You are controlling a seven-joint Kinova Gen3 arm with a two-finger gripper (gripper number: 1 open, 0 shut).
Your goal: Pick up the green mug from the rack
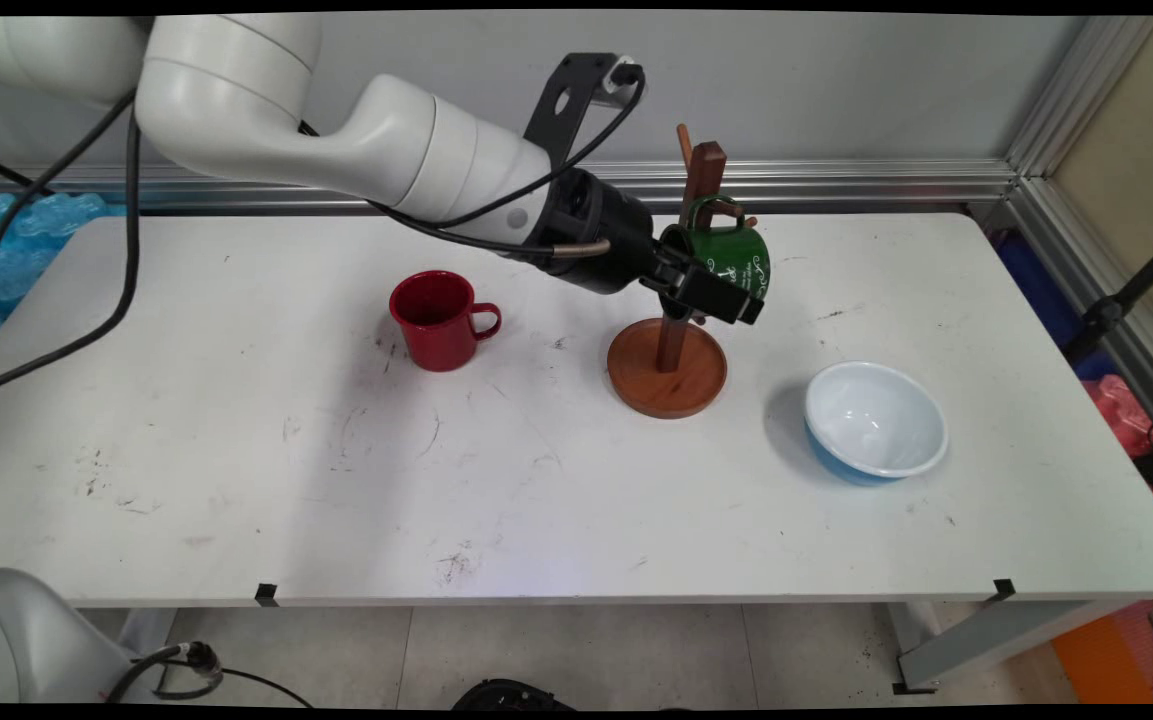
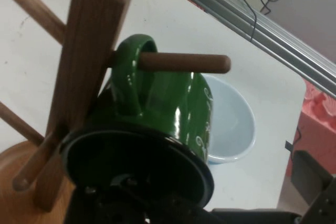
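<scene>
A green mug (image 1: 731, 258) hangs by its handle on a peg of the wooden mug tree (image 1: 669, 365). It is tilted, with its mouth toward my hand. My gripper (image 1: 736, 292) is right at the mug and open. One finger (image 1: 721, 296) lies along the mug's outer side, and the other is hidden by the mug. In the hand view the green mug (image 2: 168, 108) fills the middle, its handle looped over the peg (image 2: 184, 62). The outer finger (image 2: 315, 182) stands clear of the mug's wall. My gripper (image 2: 220, 205) sits at the rim.
A red mug (image 1: 439, 320) stands upright left of the mug tree. A white bowl with a blue outside (image 1: 874, 420) sits to the right of the tree, also seen as the bowl (image 2: 231, 119) behind the green mug. Black cables hang from the arm at the left.
</scene>
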